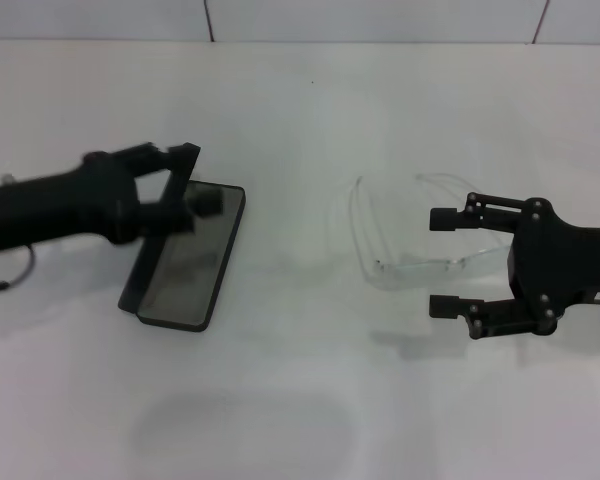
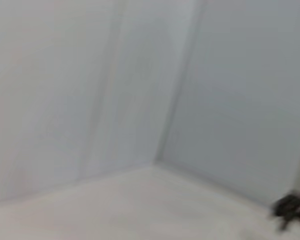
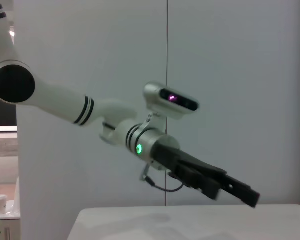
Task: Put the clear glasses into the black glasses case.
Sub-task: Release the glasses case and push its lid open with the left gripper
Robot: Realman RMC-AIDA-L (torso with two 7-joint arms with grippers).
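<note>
Lying on a white table, the clear glasses sit on the robot's right side, lens toward the front and thin arms reaching toward the far wall. The right gripper faces them with its fingers spread wide and empty, one fingertip on each side of the lens's outer end, but well above the frame and not touching it. Well apart on the left, the black case lies open, its lid tilted up along its left edge. The left gripper is at the case's far end; its fingers are wide open, not gripping the lid's edge. The risks lie mostly in the glasses: they are transparent and slick, so the fingers may close on a thin arm rather than the lens, or skid the frame across the table. Glasses gripped off-centre could hang crooked and catch the case rim. With the left gripper not holding it, the lid could fall shut before the glasses arrive.
</note>
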